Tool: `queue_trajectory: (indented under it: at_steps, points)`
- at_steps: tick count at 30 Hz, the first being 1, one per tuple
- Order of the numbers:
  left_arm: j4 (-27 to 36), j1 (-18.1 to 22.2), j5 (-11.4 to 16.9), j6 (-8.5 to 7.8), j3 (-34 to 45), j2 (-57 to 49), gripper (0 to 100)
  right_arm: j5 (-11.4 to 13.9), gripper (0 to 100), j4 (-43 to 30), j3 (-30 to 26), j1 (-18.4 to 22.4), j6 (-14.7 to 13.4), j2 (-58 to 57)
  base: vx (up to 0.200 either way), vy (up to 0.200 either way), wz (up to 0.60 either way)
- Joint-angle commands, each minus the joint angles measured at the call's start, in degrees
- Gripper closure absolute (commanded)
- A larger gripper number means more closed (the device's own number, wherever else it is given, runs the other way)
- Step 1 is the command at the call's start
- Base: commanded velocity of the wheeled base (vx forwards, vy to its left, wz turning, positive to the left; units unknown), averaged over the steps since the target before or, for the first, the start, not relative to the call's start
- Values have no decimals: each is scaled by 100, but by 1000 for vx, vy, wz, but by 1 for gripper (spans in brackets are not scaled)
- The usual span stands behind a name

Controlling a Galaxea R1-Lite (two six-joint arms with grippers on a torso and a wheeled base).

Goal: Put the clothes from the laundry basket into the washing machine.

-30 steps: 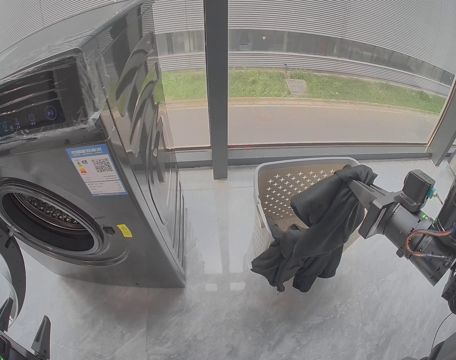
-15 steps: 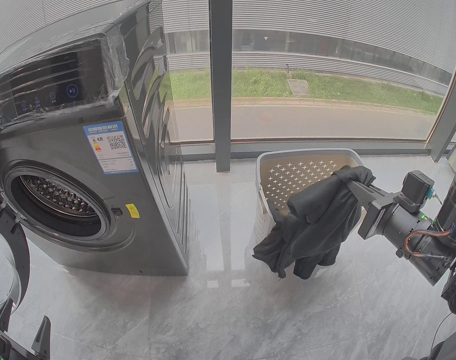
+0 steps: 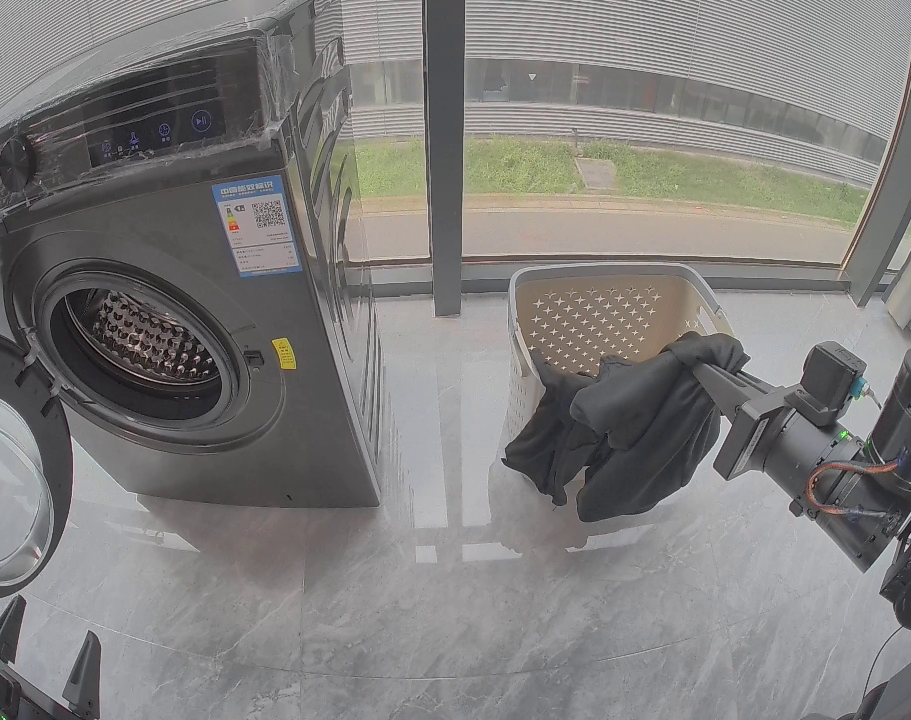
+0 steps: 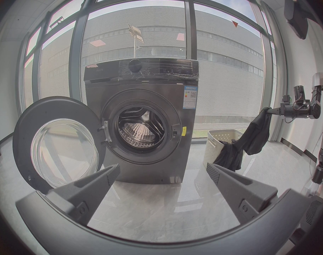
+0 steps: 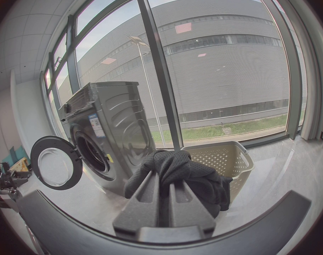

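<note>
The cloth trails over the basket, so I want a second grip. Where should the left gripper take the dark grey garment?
Likely the bunched lower fold of the dark grey garment, hanging outside the white perforated laundry basket. Come from the grey washing machine's side: the fold hangs free, while the right gripper pinches the top.

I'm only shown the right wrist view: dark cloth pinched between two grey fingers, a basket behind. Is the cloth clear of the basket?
Observer: No. In the head view the dark garment hangs from the right gripper, its lower end draped over the laundry basket rim.
Operator: Anything loaded yet?
Observer: The left wrist view looks straight into the washing machine drum: bare metal, no clothes.
Operator: And the other arm?
Observer: The left gripper has its fingers spread, nothing between them, facing the open door.
</note>
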State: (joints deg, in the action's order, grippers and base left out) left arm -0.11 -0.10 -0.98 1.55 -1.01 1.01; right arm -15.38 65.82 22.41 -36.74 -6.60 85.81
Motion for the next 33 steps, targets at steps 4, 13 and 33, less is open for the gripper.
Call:
queue_trajectory:
  at_steps: [4, 13, 33]
  points:
    - [-7, 1, 1, 3, 92, -101, 0, 0, 100, 1, 1, -8, 0, 15, 0, 200, 0]
    - [-7, 1, 1, 3, 92, -101, 0, 0, 100, 1, -8, -8, 0, 15, 0, 200, 0]
    - [-7, 1, 1, 3, 92, -101, 0, 0, 100, -7, -26, -8, 0, 24, 0, 200, 0]
